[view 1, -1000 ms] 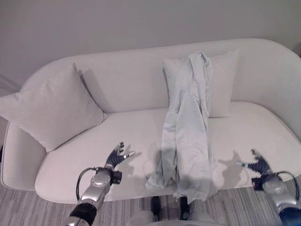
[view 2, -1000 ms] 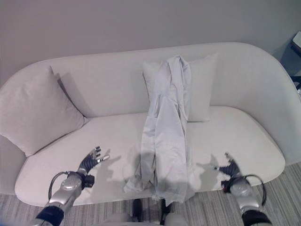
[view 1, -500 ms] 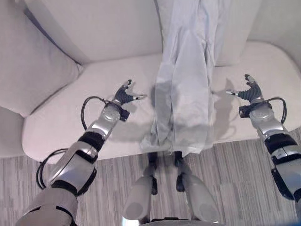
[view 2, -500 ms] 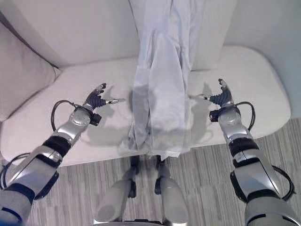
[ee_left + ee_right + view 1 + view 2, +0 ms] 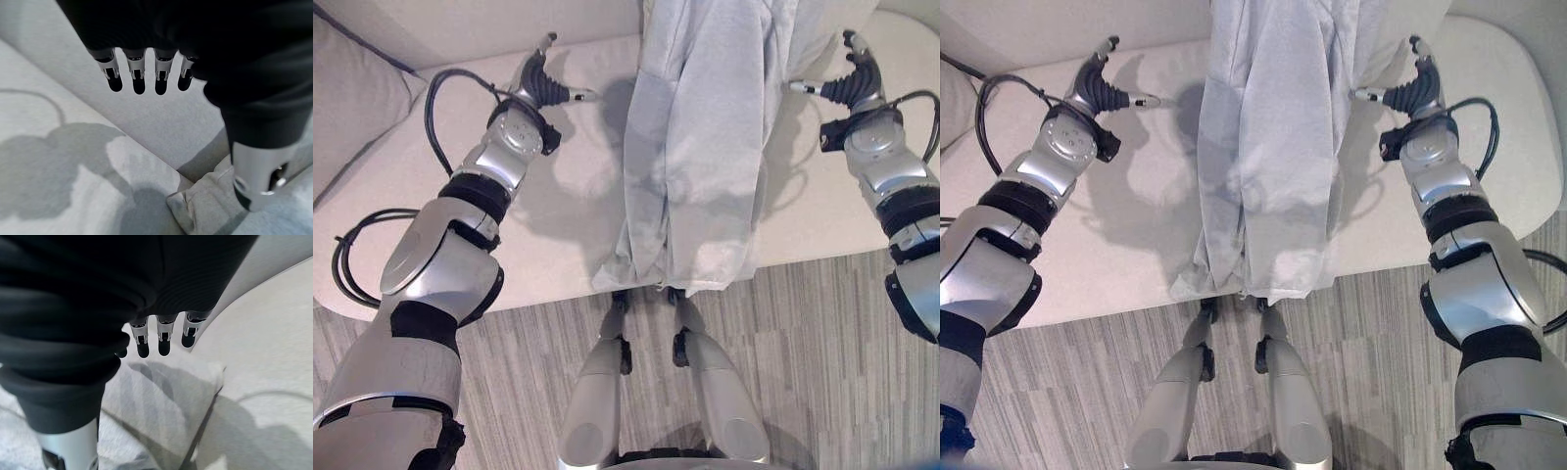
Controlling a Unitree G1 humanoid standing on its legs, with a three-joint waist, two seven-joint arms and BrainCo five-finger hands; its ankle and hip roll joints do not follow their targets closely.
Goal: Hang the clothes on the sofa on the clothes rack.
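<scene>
1. Pale sofa (image 5: 558, 225) fills the scene; the grey garment (image 5: 695, 166) drapes down its seat, hem over the front edge.
2. Left hand (image 5: 540, 86) and right hand (image 5: 850, 80) flank it, fingers spread, holding nothing.
3. Best close in together, probably pinching high near the cushion (image 5: 166, 396).

Garment (image 5: 1278, 147) between spread robot hands

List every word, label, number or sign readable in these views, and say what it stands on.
None: no readable text shows on the garment, the sofa, the pillow, the striped floor, or either robot hand, left or right.
</scene>
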